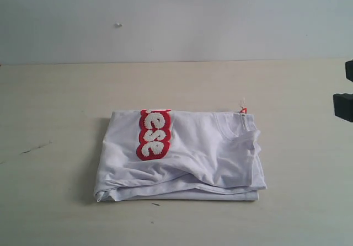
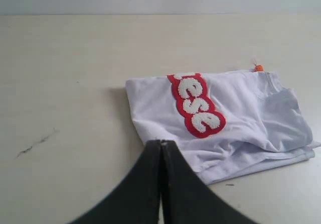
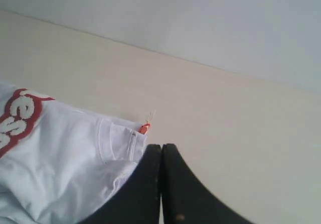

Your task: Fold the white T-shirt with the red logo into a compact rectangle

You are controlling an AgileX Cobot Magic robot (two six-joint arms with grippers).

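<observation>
Folded cloth sits in the middle of the worktop: the white T-shirt lies as a rough rectangle, red logo on top toward its left, orange tag poking out at the far right corner. My left end effector and right end effector are both clenched on nothing, clear of the fabric. I judge the fold nearly done, so I would only press the rumpled near edge flat, gently, without dragging layers apart.

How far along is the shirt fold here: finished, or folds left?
Done: the T-shirt lies on the table as a compact, roughly rectangular stack, logo on top and partly tucked under. In hand: nothing; the left gripper and right gripper are shut and empty. Left: at most tidying the rumpled edges.
</observation>
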